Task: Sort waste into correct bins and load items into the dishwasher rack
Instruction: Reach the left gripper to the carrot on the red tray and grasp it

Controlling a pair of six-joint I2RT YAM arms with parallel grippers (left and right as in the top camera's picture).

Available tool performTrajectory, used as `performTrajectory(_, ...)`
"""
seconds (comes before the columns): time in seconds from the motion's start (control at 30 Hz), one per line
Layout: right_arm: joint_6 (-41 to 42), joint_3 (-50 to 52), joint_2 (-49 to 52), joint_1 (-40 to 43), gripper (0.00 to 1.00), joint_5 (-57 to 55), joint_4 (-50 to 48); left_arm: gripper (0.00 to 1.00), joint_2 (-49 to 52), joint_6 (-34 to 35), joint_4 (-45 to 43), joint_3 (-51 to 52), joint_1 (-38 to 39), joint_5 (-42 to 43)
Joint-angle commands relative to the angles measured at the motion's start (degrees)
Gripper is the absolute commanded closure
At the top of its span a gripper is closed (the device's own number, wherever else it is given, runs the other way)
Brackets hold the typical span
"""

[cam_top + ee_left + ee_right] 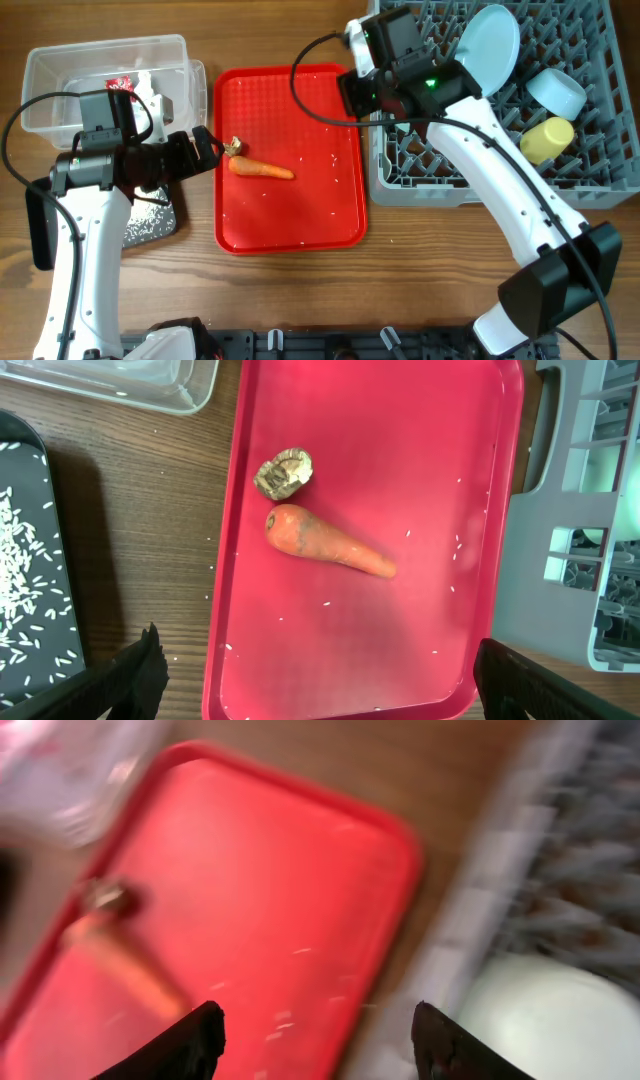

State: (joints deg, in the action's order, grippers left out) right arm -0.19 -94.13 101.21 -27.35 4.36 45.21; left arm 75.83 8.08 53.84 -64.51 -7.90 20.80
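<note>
Two scraps lie on the red tray (pixel 400 440): the orange carrot (pixel 330 547) and, just beside its thick end, the small brownish food lump (pixel 283 473). We see the left pincer (pixel 320 660) hovering by them, spread wide and empty; the right pincer (pixel 318 1025), between tray and dishwasher rack (pixel 590 170), is parted too, gripping nothing.

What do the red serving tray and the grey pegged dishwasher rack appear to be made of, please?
The red serving tray looks like moulded plastic, smooth and faintly glossy, with a rounded raised rim. The grey dishwasher rack seems matte plastic, moulded as an open grid.
</note>
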Motion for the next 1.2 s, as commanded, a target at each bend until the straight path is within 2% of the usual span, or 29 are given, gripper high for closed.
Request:
performTrajectory(0.0,-6.1,0.0,3.6,-2.9,0.35,12.5,0.3,0.0,-0.5,0.3,0.1,-0.4,-0.3,-0.3)
performTrajectory(0.13,-9.4,0.0,6.9,-7.0,0.27,11.5,-0.5,0.0,-0.5,2.1,0.5,-0.4,-0.3,-1.0)
performTrajectory(0.3,-4.0,0.0,9.7,-9.0,0.25,4.9,-3.8,0.0,-0.4,3.7,0.6,-0.4,-0.3,-1.0)
performTrajectory(0.43,1.2,-0.3,9.2,-8.8,0.19,-5.0,-4.9,0.0,0.4,9.5,0.6,-0.4,-0.2,-0.9)
performTrajectory(0.53,5.1,-0.5,7.4,-7.6,0.16,-10.7,-4.7,0.0,1.9,14.9,0.5,-0.4,0.4,-1.0)
performTrajectory(0.8,6.5,-0.5,-2.8,1.4,0.15,-11.0,-3.0,0.0,8.9,35.1,-3.6,-0.4,8.8,-1.4)
performTrajectory(1.03,8.1,-0.5,-7.3,10.8,0.15,-10.8,4.4,0.0,16.5,50.8,-6.9,-0.4,18.5,-14.0)
performTrajectory(1.17,8.1,-0.5,-7.3,14.1,0.15,-10.8,8.2,0.0,20.8,55.9,-9.5,-0.4,20.7,-16.6)
